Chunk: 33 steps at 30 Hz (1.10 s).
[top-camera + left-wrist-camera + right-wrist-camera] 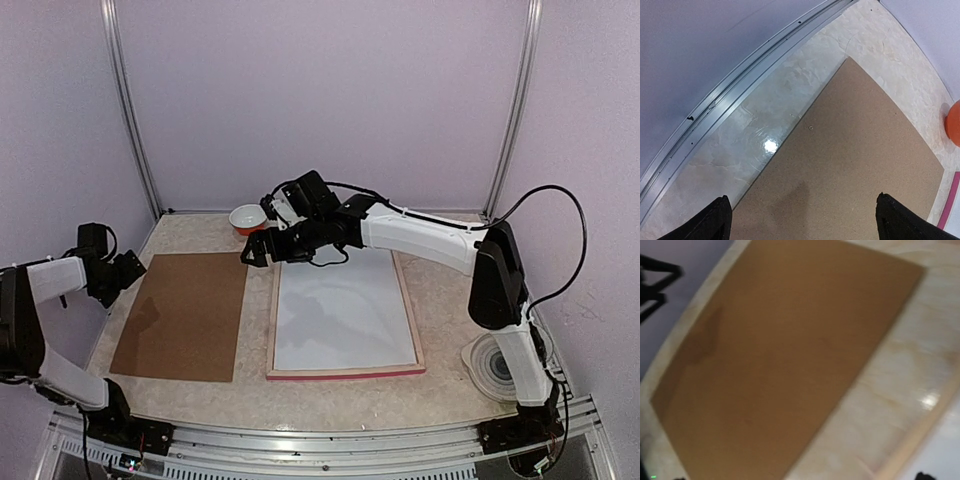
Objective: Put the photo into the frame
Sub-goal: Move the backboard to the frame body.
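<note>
Tools both spread wide, empty. Right tool [255,250]: brown board [185,315] left, frame [345,372] just right with white sheet [340,315] inside, orange bowl [247,219] just behind. Left tool [130,270]: over board's left edge.

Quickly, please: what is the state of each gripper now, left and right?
Left gripper: open, holding nothing, over the brown board.
Right gripper: open, fingertips wide apart, holding nothing.
</note>
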Available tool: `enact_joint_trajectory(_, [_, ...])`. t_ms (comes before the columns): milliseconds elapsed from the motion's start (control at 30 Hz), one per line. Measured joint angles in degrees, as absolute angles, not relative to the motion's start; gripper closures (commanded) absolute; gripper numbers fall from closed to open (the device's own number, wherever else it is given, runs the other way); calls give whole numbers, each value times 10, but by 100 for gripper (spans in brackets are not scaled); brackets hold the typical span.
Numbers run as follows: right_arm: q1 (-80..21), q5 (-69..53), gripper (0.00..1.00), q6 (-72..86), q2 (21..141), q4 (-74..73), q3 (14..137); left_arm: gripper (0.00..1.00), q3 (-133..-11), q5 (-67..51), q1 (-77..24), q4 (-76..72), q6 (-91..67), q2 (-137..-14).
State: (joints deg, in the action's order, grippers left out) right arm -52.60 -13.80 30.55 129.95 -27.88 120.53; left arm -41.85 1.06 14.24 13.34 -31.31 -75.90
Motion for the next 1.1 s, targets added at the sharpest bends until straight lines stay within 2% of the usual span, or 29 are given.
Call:
enact_joint_trajectory(133, [-535,-163,1,312,1341,-282,1248,1,-418,10,154,133,-307,-790])
enact_joint_trajectory(500, [-543,-221,1,340,1408,-286,1270,1,-416,-10,170,130,-313,-852])
enact_joint_trajectory(1100, [-546,-262,1,442,1431,-269,1270,1,-356,-8,107,83,-373,-827])
